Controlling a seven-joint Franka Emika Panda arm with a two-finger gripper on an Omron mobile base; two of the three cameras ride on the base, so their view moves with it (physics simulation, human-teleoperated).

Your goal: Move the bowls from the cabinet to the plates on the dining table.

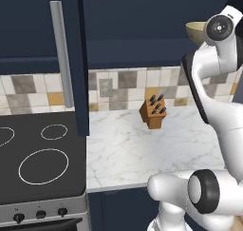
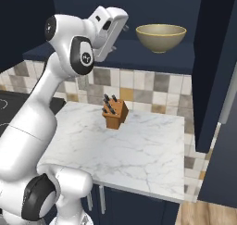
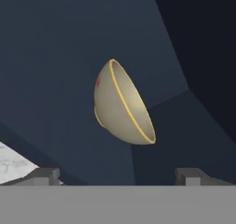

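tan bowl sits on the cabinet shelf, just ahead of the wide-open, empty gripper.

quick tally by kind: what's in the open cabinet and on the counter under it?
Bowl: 1, in the cabinet
Knife block: 1, on the counter
Total: 2
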